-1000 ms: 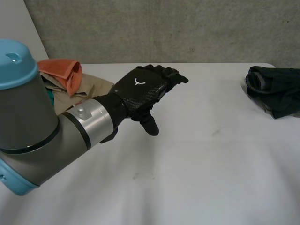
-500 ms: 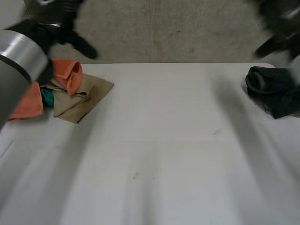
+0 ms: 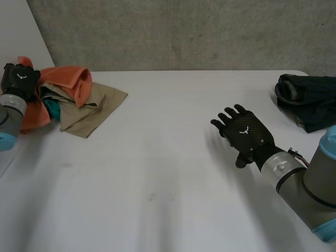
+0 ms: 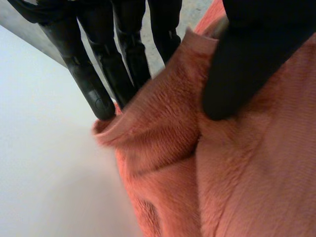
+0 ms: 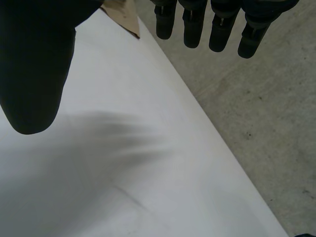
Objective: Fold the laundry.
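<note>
— Laundry (image 3: 79, 102): where is it lying?
— It is lying in a loose heap at the far left corner of the table (image 3: 173, 178), close to the grey wall (image 3: 184, 31). An orange towel (image 3: 71, 79) is sitting on top. A tan cloth (image 3: 97, 107) is spreading out from under it toward the middle of the table, and a teal piece (image 3: 51, 109) is peeking out between them.
— What is the left hand (image 3: 20, 79) doing?
— It is sitting on the outer side of the heap, on the orange towel. In the left wrist view its thumb is pressing down on the towel (image 4: 237, 163) and its fingers (image 4: 94, 84) are standing just behind a raised fold, so the hand is pinching that fold.
— And the right hand (image 3: 247, 134)?
— It is hovering over the white surface, right of the middle and well apart from the heap. Its fingers are straight and spread, and it is holding nothing. In the right wrist view a corner of the tan cloth (image 5: 122, 17) is showing between its thumb and fingers.
— What else is sitting around?
— A dark bundle (image 3: 310, 100) of clothing is sitting at the far right corner, beyond the right hand and apart from it.
</note>
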